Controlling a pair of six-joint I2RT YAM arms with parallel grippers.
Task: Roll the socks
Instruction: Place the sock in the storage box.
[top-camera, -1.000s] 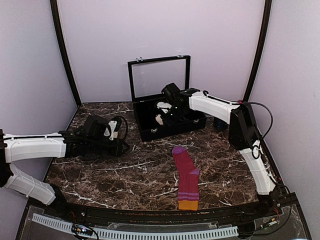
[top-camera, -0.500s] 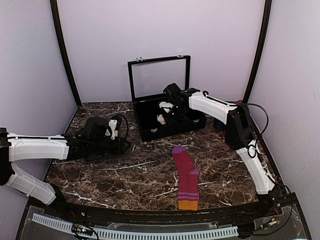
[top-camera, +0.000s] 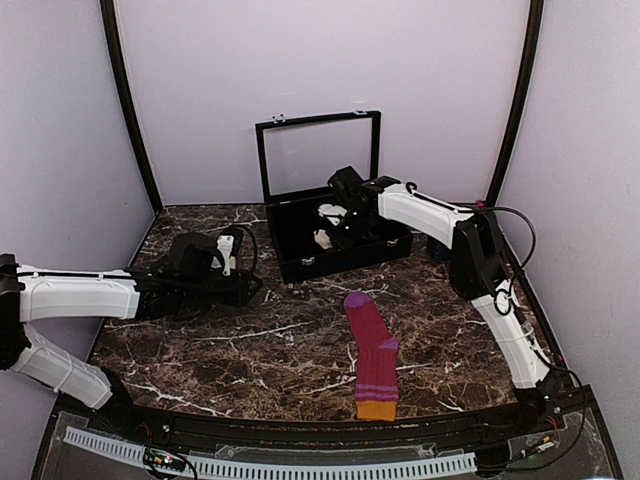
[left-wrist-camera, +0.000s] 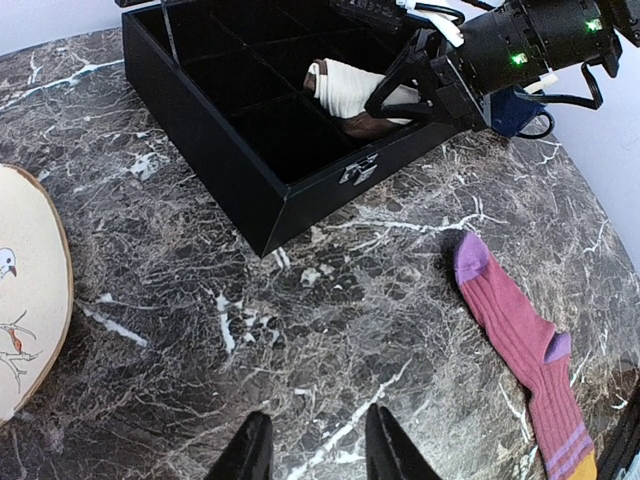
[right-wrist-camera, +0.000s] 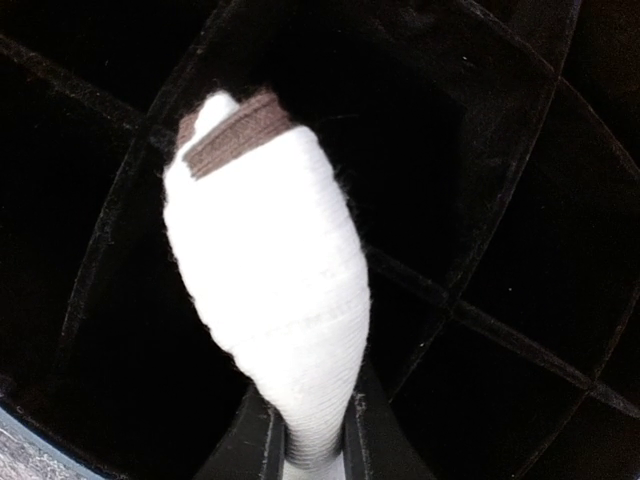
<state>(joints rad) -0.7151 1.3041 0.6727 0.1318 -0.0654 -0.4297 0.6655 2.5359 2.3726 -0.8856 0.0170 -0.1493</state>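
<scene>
dark brown marble with white veins covers the table (top-camera: 250, 350), closed in by pale lilac walls. seen from overhead, a black box (top-camera: 330, 262) stands at the back with its glazed lid (top-camera: 318, 155) propped upright. the right gripper (top-camera: 335, 228) reaches into it from the right, at the cream sock (top-camera: 324, 212). the magenta sock (top-camera: 372, 345) lies flat and unrolled on the marble near the front, orange cuff towards the front edge, well apart from the box. the left gripper (top-camera: 250, 292) hovers low over the left of the table.

the left wrist camera shows its own jaws apart with nothing between them. a beige disc (left-wrist-camera: 25, 290) with a bird drawing sits at the left edge. partitions split the box into cells. the cream sock, rolled into a bundle, is over one of the middle cells, and the others in view show only dark lining.

the right wrist camera shows the fingers clamped on the narrow end of the cream bundle, its brown band at the far tip. whether it rests on the cell floor i cannot tell.

both socks look light, soft and limp, and a bundle would likely unroll if let go loosely. the magenta one is probably best pinched at the toe or cuff.
</scene>
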